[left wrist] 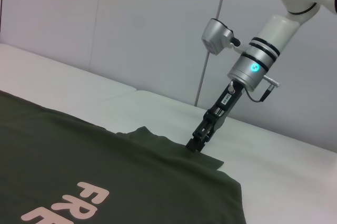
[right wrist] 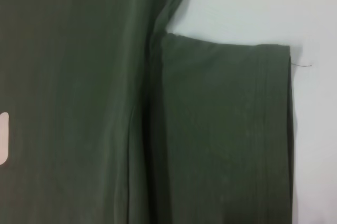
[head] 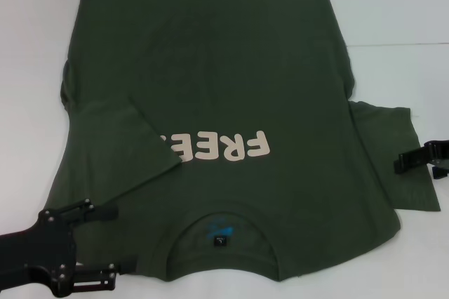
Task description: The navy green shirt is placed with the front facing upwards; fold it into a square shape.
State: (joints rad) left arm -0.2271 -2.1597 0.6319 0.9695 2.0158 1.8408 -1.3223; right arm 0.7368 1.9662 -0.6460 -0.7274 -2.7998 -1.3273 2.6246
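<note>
The navy green shirt [head: 231,88] lies front up on the white table, its collar [head: 221,225] nearest me and the cream lettering [head: 231,146] upside down. Its left sleeve [head: 119,144] is folded in over the body and hides the end of the lettering. The right sleeve [head: 389,155] still lies spread out flat. My right gripper [head: 400,165] sits at that sleeve's outer edge; in the left wrist view the right gripper [left wrist: 194,145] points down onto the cloth edge. My left gripper [head: 112,243] is open beside the near left shoulder, holding nothing.
The white table [head: 400,4] shows bare to the right of and beyond the shirt. A white wall rises behind the table's far side. The right wrist view shows the flat right sleeve [right wrist: 221,129] and its hem against the table.
</note>
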